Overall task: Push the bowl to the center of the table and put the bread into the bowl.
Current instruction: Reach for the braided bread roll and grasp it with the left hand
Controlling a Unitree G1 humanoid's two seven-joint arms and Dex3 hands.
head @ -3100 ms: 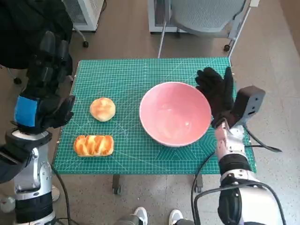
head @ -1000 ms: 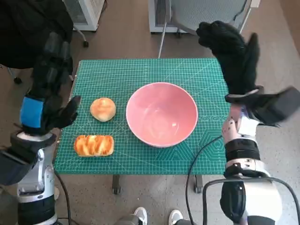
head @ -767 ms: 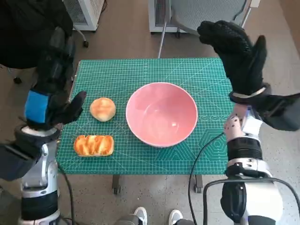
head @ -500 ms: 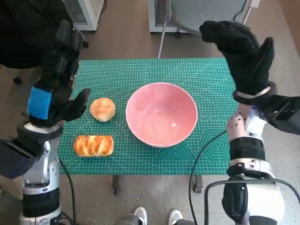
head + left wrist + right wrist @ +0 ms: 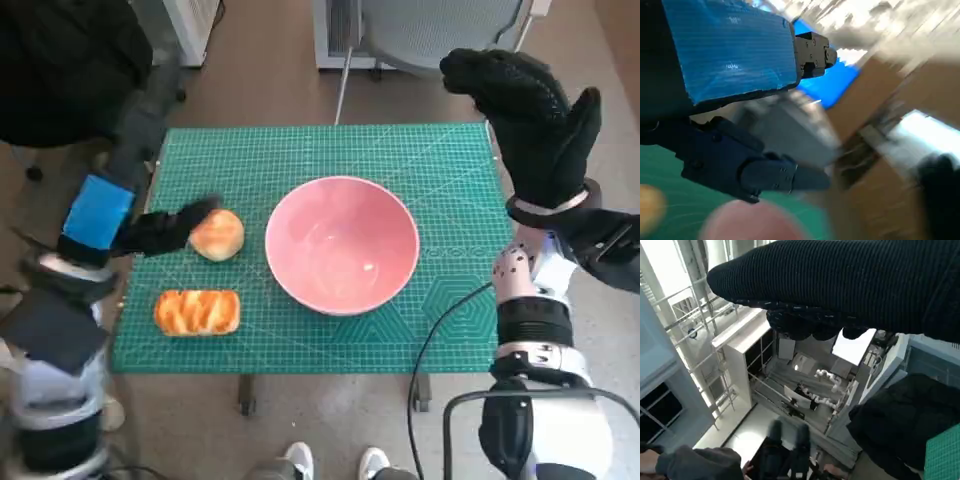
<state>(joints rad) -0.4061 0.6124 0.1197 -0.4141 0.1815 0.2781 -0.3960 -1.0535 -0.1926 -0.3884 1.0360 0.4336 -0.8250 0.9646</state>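
Bowl (image 5: 342, 243) sits mid-worktop; left hand reaching for the round bread!

Pink bowl rests near the middle of the green worktop (image 5: 300, 150). Left hand (image 5: 150, 228), blurred, fingers spread and empty, is still high above the round bread (image 5: 217, 234); no contact yet. Right hand (image 5: 530, 120) hangs high, spread, empty. A second, braided bread (image 5: 197, 311) lies nearer the robot. Risk: a fast, sideways approach could knock the bun away instead of grasping it.

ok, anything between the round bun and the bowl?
No. Head view shows only bare green mat between the round bun and the pink bowl.
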